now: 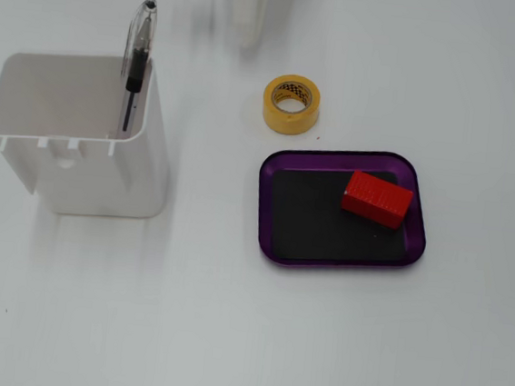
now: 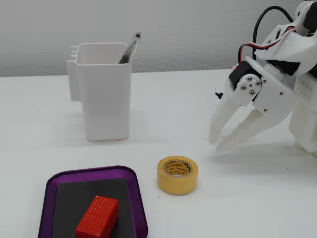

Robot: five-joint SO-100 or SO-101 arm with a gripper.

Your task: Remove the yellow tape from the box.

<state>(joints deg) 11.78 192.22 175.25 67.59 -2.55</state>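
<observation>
White plastic fingers of our two-finger gripper (image 2: 218, 144) hang above the table in the low fixed view, tips pointing down and a little apart, holding nothing; the gap between them looks narrow, clearly less than the width of the roll. From above we see almost none of the arm, only a dark scrap of cable and a white finger at the top edge.

Just below and to the left of those fingertips in the low fixed view sits the small yellow ring of tape with its cardboard core (image 2: 178, 174), lying flat on the white table (image 2: 257, 208). It is outside the shallow purple tray with the black floor (image 2: 140, 208), close beside the tray's rim but not touching it. The view from above agrees: the tape (image 1: 292, 104) lies on bare table beyond the tray's (image 1: 419, 218) far edge, and only the red ribbed rectangular block (image 1: 377, 198) rests inside.

So we judge the removal done (or as good as done), and the step in hand is to clear away cleanly. We would lift the arm straight up before swinging back, keeping the fingertips well off the roll so nothing nudges it toward the rim. The tall white plastic container with a pen (image 2: 106, 91) stands well apart and should not matter.
</observation>
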